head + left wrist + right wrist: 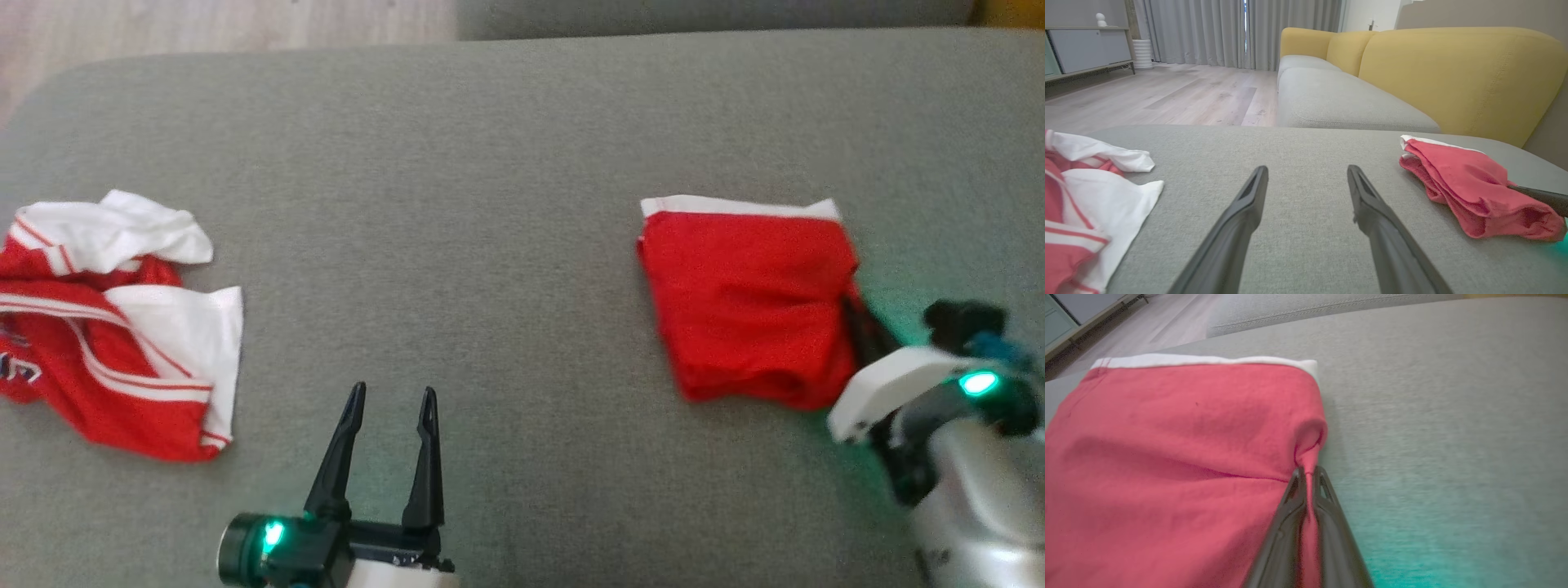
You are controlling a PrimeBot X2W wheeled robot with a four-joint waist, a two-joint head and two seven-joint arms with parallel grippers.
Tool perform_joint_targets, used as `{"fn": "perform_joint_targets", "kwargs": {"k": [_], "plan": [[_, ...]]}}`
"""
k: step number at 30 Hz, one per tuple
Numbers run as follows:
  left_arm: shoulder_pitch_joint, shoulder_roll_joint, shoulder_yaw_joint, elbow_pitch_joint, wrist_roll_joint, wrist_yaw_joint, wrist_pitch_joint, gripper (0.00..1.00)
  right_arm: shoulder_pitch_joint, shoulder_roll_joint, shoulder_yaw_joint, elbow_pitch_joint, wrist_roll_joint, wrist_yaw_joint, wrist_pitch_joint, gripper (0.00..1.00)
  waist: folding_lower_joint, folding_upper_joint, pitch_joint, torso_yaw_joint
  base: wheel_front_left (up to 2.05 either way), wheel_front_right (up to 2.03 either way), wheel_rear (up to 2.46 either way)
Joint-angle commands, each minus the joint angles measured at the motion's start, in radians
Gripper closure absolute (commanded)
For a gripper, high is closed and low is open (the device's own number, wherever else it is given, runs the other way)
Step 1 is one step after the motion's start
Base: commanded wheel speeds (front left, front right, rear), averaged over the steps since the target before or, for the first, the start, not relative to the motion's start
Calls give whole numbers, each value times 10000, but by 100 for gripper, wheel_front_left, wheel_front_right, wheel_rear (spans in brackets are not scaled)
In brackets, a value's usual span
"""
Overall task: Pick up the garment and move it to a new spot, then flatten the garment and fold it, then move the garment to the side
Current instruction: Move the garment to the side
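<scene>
A folded red garment (747, 298) with a white hem along its far edge lies on the grey cushion at the right. My right gripper (853, 314) is shut on its right edge; in the right wrist view the two fingers pinch a ridge of red cloth (1308, 473) of the garment (1175, 457). The left wrist view has the garment (1470, 188) at the right, with a dark finger (1541, 197) reaching into it. My left gripper (390, 400) stands open near the front edge, nothing between its fingers (1249, 204).
A crumpled red and white jersey (114, 327) lies at the cushion's left edge, also at the left (1086, 196) of the left wrist view. The grey cushion (490, 204) is bare between the two cloths. Beyond it stand a yellow-backed sofa (1437, 77) and wood floor (1167, 94).
</scene>
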Motion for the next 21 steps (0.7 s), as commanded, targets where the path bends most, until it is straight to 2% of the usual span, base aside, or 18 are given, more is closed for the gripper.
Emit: {"fn": "perform_joint_targets", "kwargs": {"k": [1, 13, 16, 21], "plan": [[-393, -68, 299, -352, 0, 57, -95, 0, -412, -315, 123, -282, -56, 33, -131, 100, 0, 0, 143, -168, 0, 0, 0], [-1130, -68, 517, -496, 297, -232, -95, 0, -2016, -3238, -346, -770, -974, 33, 520, 100, 0, 0, 1495, -1103, 0, 0, 0], [-1340, -68, 576, -515, 375, -317, -95, 0, -2291, -3724, -621, -1014, -1301, 33, 706, 100, 0, 0, 1821, -1210, 0, 0, 0], [-1640, -68, 607, -528, 440, -411, -95, 0, -2509, -4104, -1326, -1335, -1948, 33, 972, 100, 0, 0, 2179, -1239, 0, 0, 0]]}}
